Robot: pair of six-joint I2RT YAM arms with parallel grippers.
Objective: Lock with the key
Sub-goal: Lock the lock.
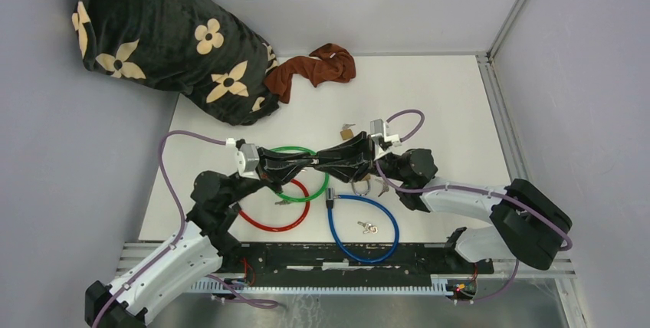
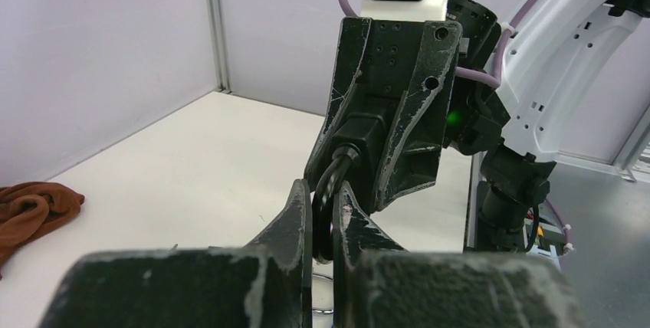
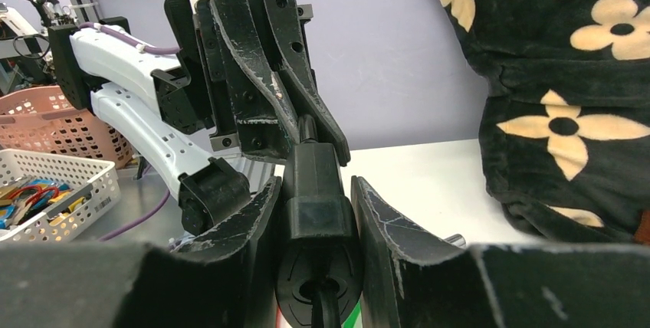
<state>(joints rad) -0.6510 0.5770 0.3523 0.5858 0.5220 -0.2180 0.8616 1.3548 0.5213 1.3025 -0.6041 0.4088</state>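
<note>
We are at the joining step, with both arms met over the middle of the table (image 1: 444, 113). The right gripper (image 3: 316, 190) is clenched on the black lock body (image 2: 360, 132), and the left gripper (image 2: 323, 201) is pinched shut on the black cable end (image 2: 331, 178) where it runs into that body. Another lock's green cable (image 1: 300, 150) loops on the table under the two wrists. We cannot tell whether the end is fully seated, nor whether a key sits in this lock. A pair of keys (image 1: 369, 227) lies apart, inside the blue cable (image 1: 387, 247) nearer the bases. We judge the next move calls for pressing the end home in line with the body, then freeing one hand for a key while the other keeps the body steady.
</note>
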